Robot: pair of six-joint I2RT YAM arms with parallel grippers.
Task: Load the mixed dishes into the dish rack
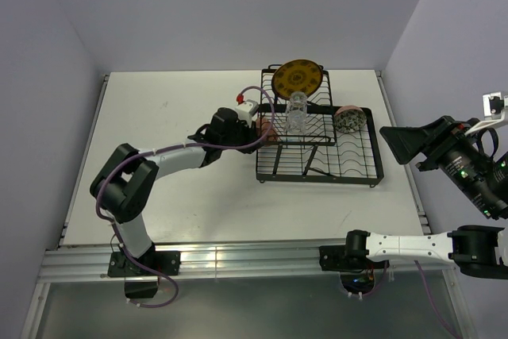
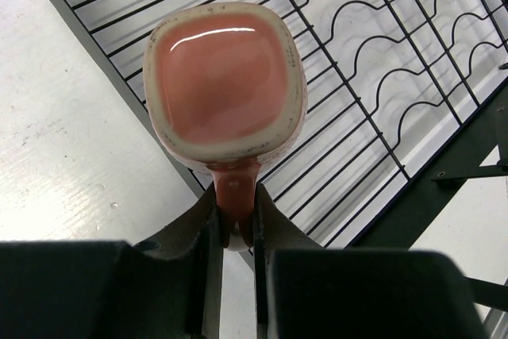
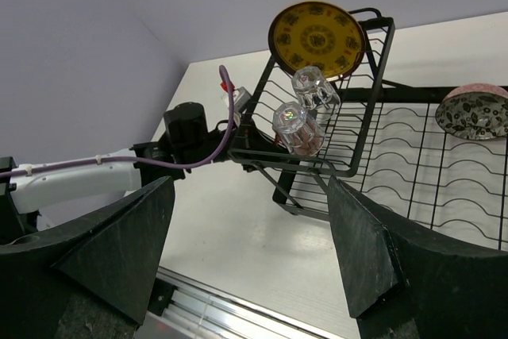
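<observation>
Looking down from above, the left gripper (image 1: 258, 123) sits at the dish rack's (image 1: 317, 181) left edge, with a pink cup (image 1: 267, 127) at its tip. A yellow plate (image 1: 298, 78) stands at the back of the rack. Two glasses (image 1: 297, 102) lie on the upper tier and a patterned bowl (image 1: 349, 119) sits at the right. The right gripper (image 1: 401, 147) hangs beyond the desk's (image 1: 175, 196) right side, well apart from the rack.

On the left wrist, the fingers (image 2: 202, 236) pinch the cup's handle (image 2: 236, 192), and the cup is over the rack's edge.

On the right wrist, the jaws are spread wide and hold nothing.

A robot lab cell is indicated: a white table (image 1: 182, 117) is enclosed by plain walls (image 1: 238, 13), with robot arms (image 1: 171, 158) bolted along an aluminium rail (image 1: 254, 258).
</observation>
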